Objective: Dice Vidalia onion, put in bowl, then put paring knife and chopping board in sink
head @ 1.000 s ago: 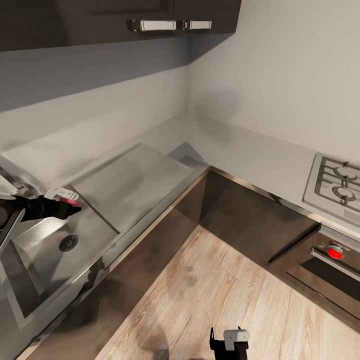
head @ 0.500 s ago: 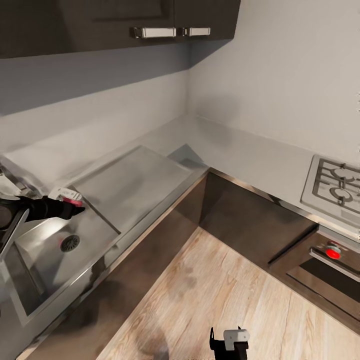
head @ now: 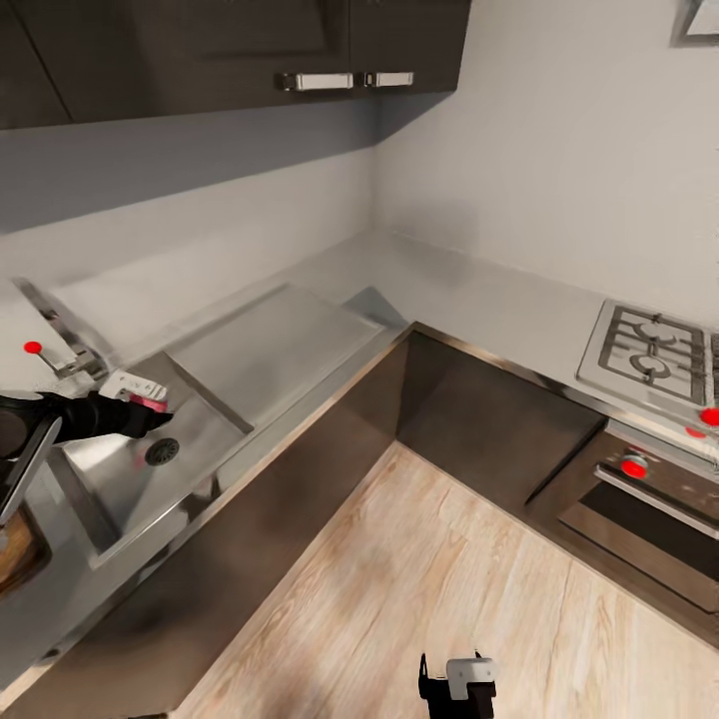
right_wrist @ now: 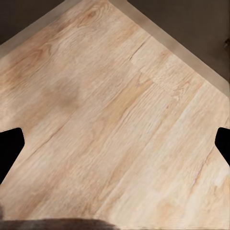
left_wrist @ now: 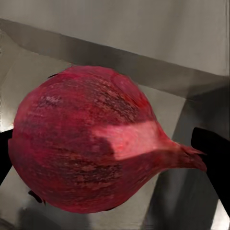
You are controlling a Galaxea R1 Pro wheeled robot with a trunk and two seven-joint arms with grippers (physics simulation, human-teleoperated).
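My left gripper [head: 150,406] is shut on the Vidalia onion [head: 152,403], a pinkish-red bulb held just above the sink [head: 120,479], near its round dark drain [head: 162,451]. The left wrist view shows the onion [left_wrist: 91,143] up close between the dark fingertips [left_wrist: 213,153], with the steel basin behind it. A brown corner of the chopping board [head: 12,555] shows at the left edge, on the countertop [head: 449,290]. My right gripper [head: 457,687] hangs open low over the wooden floor [right_wrist: 115,115]. The paring knife and the bowl are out of view.
The tap [head: 60,345] with its red knob stands behind the basin and the flat drainboard [head: 280,345] lies to its right. A hob [head: 649,359] and an oven front [head: 649,499] are at the right. Dark wall cabinets [head: 250,40] hang overhead.
The head view has shifted, bringing the tap, the board's corner and more of the hob into the picture. The left gripper still holds the onion over the sink. The right gripper is unchanged.
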